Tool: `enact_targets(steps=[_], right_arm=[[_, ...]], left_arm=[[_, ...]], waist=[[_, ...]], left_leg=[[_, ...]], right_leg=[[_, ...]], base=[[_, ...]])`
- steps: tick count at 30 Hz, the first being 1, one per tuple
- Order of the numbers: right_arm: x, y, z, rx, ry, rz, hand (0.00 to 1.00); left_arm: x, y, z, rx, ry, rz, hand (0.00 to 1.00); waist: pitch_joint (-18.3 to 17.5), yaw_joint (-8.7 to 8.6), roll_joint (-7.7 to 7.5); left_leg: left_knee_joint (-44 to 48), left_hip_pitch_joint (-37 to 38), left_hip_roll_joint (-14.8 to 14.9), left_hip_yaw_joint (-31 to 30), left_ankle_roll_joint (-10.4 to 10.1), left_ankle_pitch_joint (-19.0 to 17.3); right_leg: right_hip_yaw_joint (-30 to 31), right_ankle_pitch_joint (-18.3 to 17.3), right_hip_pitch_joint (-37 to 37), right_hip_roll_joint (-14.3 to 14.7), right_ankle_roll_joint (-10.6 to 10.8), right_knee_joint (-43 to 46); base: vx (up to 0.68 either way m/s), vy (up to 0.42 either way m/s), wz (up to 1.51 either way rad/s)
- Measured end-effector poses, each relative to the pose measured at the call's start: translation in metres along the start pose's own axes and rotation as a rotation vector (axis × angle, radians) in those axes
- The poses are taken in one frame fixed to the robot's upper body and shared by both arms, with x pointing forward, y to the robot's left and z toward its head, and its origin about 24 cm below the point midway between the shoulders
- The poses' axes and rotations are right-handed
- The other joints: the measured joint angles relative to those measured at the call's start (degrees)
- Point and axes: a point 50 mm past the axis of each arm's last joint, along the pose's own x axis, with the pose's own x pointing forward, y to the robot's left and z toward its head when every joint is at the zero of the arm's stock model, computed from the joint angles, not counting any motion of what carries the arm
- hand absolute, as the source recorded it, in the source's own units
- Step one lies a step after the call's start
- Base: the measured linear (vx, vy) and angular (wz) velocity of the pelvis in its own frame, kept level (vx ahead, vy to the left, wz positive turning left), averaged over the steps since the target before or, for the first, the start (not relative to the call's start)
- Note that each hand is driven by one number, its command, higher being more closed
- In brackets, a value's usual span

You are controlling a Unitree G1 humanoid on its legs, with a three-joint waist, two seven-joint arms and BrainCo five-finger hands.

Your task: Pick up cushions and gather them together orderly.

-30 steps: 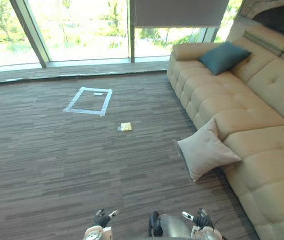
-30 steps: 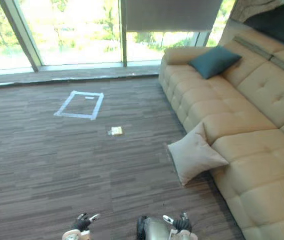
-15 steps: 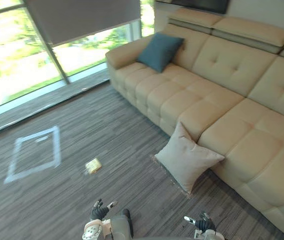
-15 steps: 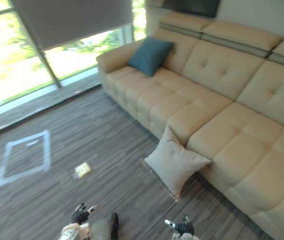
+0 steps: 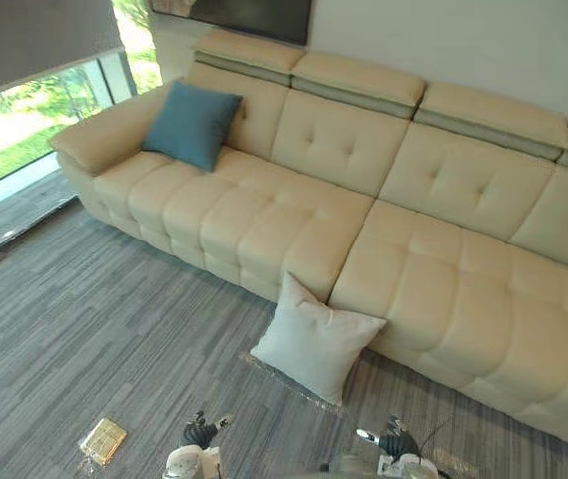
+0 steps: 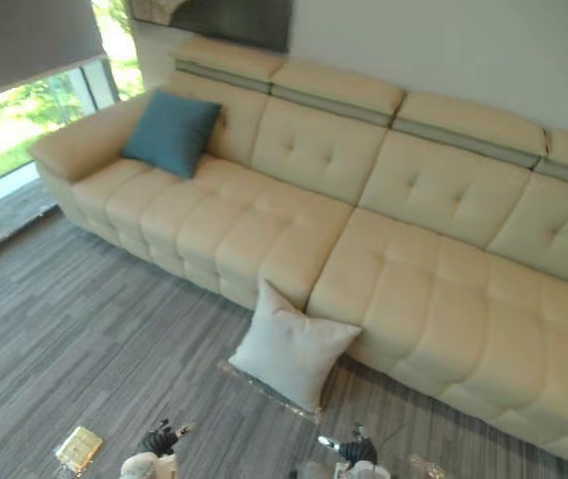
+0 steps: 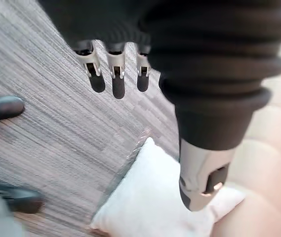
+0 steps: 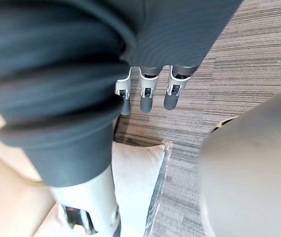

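The left hand (image 5: 200, 433) hangs low at the near edge, its fingers (image 7: 116, 79) straight and loosely spread in its wrist view, holding nothing. The right hand (image 5: 395, 440) hangs to its right, fingers (image 8: 147, 96) likewise straight and empty. Both wrist views look past the fingers to the white cushion (image 5: 315, 339), which stands on the floor (image 5: 84, 319) just ahead, between the hands, leaning against the front of the beige sofa (image 5: 443, 269). The eye views take in more: a teal cushion (image 5: 193, 123) propped on the sofa's far left seat, well apart from the white one. A small yellow packet (image 5: 103, 439) lies on the grey striped carpet near left, and a window (image 5: 24, 125) lies far left.
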Motion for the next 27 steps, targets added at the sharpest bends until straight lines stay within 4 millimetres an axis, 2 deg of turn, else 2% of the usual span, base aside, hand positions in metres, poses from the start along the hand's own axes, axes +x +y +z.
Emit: enact_targets(steps=[1,2,3,4,5,6,7,10,13,14,15,16,17,18,19,21,24,27], right_arm=[[0.002,-0.007,0.005,0.008,-0.017,-0.019,0.00],[0.002,-0.009,0.006,0.010,-0.020,-0.026,0.00],[0.002,-0.010,0.007,0.016,-0.024,-0.029,0.00],[0.002,-0.011,0.008,0.008,-0.027,-0.030,0.00],[0.002,-0.012,0.008,0.003,-0.028,-0.032,0.00],[0.002,-0.012,0.008,0.000,-0.027,-0.033,0.00],[0.002,-0.009,0.007,-0.003,-0.023,-0.023,0.00],[0.001,-0.006,0.005,-0.013,-0.015,-0.013,0.00],[0.000,-0.007,0.000,-0.013,0.003,-0.016,0.00],[0.000,-0.004,0.000,-0.010,0.004,-0.011,0.00],[0.000,-0.004,-0.001,-0.010,0.006,-0.011,0.00],[-0.001,-0.004,-0.002,-0.012,0.006,-0.011,0.00],[-0.001,-0.001,-0.004,-0.008,0.015,-0.005,0.00],[-0.002,0.000,-0.006,-0.006,0.019,-0.003,0.00],[-0.004,0.005,-0.010,0.006,0.031,0.008,0.00],[-0.006,0.011,-0.017,0.019,0.050,0.018,0.00],[-0.007,0.012,-0.019,0.023,0.059,0.018,0.00],[-0.007,0.010,-0.022,0.030,0.072,0.009,0.00]], left_arm=[[-0.001,-0.007,-0.004,-0.008,0.013,-0.016,0.00],[-0.002,-0.010,-0.005,-0.012,0.014,-0.025,0.00],[-0.002,-0.012,-0.002,-0.023,0.001,-0.028,0.00],[-0.002,-0.013,0.002,-0.038,-0.016,-0.027,0.00],[-0.002,-0.015,0.003,-0.046,-0.027,-0.029,0.00],[-0.003,-0.012,0.002,-0.064,-0.033,-0.017,0.00],[-0.004,-0.009,0.003,-0.073,-0.043,-0.008,0.00],[-0.003,-0.009,0.009,-0.074,-0.064,-0.008,0.00],[-0.003,-0.010,0.015,-0.079,-0.096,-0.010,0.00],[-0.002,-0.012,0.016,-0.077,-0.099,-0.013,0.00],[-0.002,-0.012,0.016,-0.077,-0.098,-0.014,0.00],[-0.002,-0.014,0.014,-0.078,-0.092,-0.019,0.00],[-0.002,-0.012,0.015,-0.073,-0.091,-0.015,0.00],[-0.001,-0.009,0.015,-0.068,-0.088,-0.009,0.00],[-0.001,-0.006,0.015,-0.057,-0.086,-0.005,0.00],[0.000,-0.004,0.014,-0.045,-0.081,-0.002,0.00],[-0.001,-0.005,0.012,-0.028,-0.070,-0.009,0.00],[-0.001,-0.005,0.011,-0.023,-0.066,-0.011,0.00]], waist=[[0.55,-0.52,2.11],[0.57,-0.88,2.52],[1.27,-1.27,2.45],[1.32,-1.34,3.56],[1.51,-1.14,4.22],[1.63,-0.91,4.42],[1.76,-0.59,3.76],[1.98,0.33,2.51],[2.12,0.92,1.83],[2.03,1.24,1.69],[1.98,1.26,1.75],[1.73,1.28,2.17],[1.43,1.57,1.78],[0.95,1.52,0.78],[0.23,1.42,-0.92],[-0.45,1.47,-2.22],[-0.58,1.50,-2.22],[-0.95,1.57,-2.41]], left_leg=[[0.64,1.59,1.28,-0.03,-1.50,-0.18],[3.66,0.85,1.90,-0.08,-1.69,-0.07],[11.11,-1.72,3.77,-0.70,-2.20,-0.54],[25.13,-7.20,7.88,-2.72,-2.00,-0.17],[32.21,-10.01,10.15,-3.98,-2.05,0.26],[39.94,-12.79,12.63,-5.84,-2.50,-0.19],[44.29,-14.97,14.02,-7.37,-3.51,-1.17],[40.13,-17.10,13.28,-7.98,-3.87,-2.52],[26.15,-20.00,8.69,-14.72,-4.20,-3.36],[17.62,-19.82,5.40,-20.44,-4.62,-1.88],[16.44,-19.71,5.16,-20.90,-4.33,-1.27],[12.94,-19.49,4.69,-21.87,-2.24,2.66],[11.77,-18.27,4.42,-21.29,-5.04,4.33],[10.73,-17.47,3.54,-20.26,-4.84,4.28],[9.12,-16.45,2.16,-18.64,-4.66,4.30],[7.51,-14.56,0.17,-16.38,-3.81,3.97],[5.64,-11.76,-1.14,-15.51,-3.23,3.63],[2.87,-9.74,-1.31,-15.38,-2.92,3.89]], right_leg=[[-0.73,-1.26,1.37,0.68,0.05,1.20],[-0.80,-2.61,2.26,0.71,-0.15,0.68],[-0.76,-3.16,3.62,0.95,-0.03,-0.01],[-0.55,-3.34,6.18,2.61,-0.45,-2.49],[-0.11,-3.55,7.85,3.90,-1.15,-3.63],[0.81,-4.23,9.99,5.48,-2.10,-4.66],[2.18,-4.75,12.43,6.65,-2.68,-5.22],[5.38,-5.07,15.84,7.30,-2.68,-7.33],[10.08,-5.58,18.12,7.23,-1.77,-8.60],[12.37,-6.29,18.64,7.15,-0.51,-9.00],[12.67,-6.47,18.65,7.19,-0.27,-8.99],[13.70,-7.24,18.80,7.47,0.95,-8.64],[15.52,-8.31,18.87,6.88,2.18,-7.33],[15.80,-8.70,18.73,5.88,2.89,-6.84],[16.07,-9.20,18.46,4.26,3.74,-6.41],[16.93,-9.27,18.68,1.97,4.48,-6.25],[16.83,-8.66,20.52,0.63,5.43,-7.02],[16.71,-8.26,20.89,0.69,5.21,-7.28]], base=[[0.27,-0.149,-0.09],[0.23,-0.149,-0.01],[0.23,-0.245,0.05],[0.23,-0.255,-0.04],[0.27,-0.255,-0.30],[0.25,-0.141,-0.62],[0.25,-0.124,-0.75],[0.26,-0.073,-0.82],[0.28,0.079,-0.83],[0.33,0.198,-0.74],[0.25,0.199,-0.74],[0.21,0.218,-0.63],[0.29,0.273,-0.64],[0.37,0.307,-0.56],[0.29,0.221,-0.32],[0.22,0.173,-0.37],[0.17,0.142,-0.12],[0.07,0.032,-0.03]])
